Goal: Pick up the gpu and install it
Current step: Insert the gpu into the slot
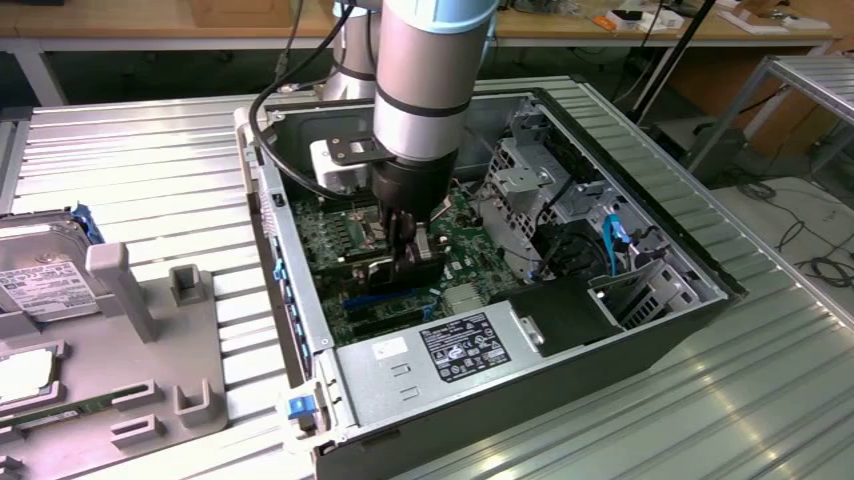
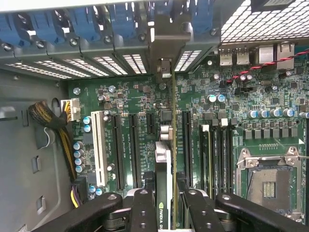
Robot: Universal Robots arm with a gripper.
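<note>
The gpu [image 2: 165, 159] is seen edge-on in the wrist view, a thin card with a green board edge and a black face. Its metal bracket end [image 2: 164, 67] reaches toward the case's rear slot openings. My gripper [image 2: 166, 212] is shut on it, one black finger [image 2: 144, 210] on each side. The card stands upright over the long black expansion slots of the motherboard [image 2: 227, 121]. Whether it is seated in a slot I cannot tell. In the exterior view my gripper [image 1: 407, 250] is lowered into the open computer case [image 1: 534, 330], with the dark gpu [image 1: 390, 272] below it.
Blue slot latches [image 2: 87, 24] line the rear wall. A white slot [image 2: 99, 147] and a cable bundle [image 2: 50, 123] lie to one side, the CPU socket [image 2: 268, 181] to the other. Outside the case, a hard drive [image 1: 40, 275] and grey fixture [image 1: 147, 350] sit at the exterior view's left.
</note>
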